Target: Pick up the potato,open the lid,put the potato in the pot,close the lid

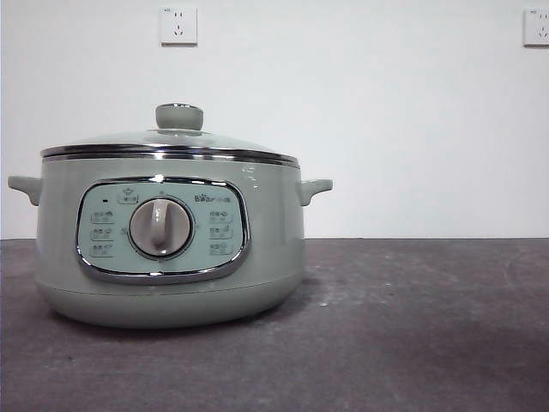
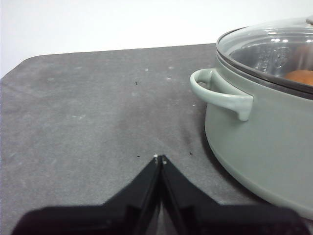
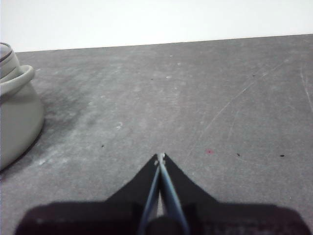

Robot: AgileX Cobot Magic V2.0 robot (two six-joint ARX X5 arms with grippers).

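Nearest the front camera lies the dark grey table (image 1: pixel 412 343). On it, at about nine o'clock from the view's centre, stands the pot (image 1: pixel 171 240), dial facing forward. The lid (image 1: pixel 176 142) sits flat on the pot's rim, knob up. Through the glass in the left wrist view, the potato (image 2: pixel 301 77) lies inside the pot. The left gripper (image 2: pixel 159 159) and right gripper (image 3: pixel 161 157) both have jaws pressed together, holding nothing, over bare table beside the pot. On the far wall, two sockets (image 1: pixel 178 26).
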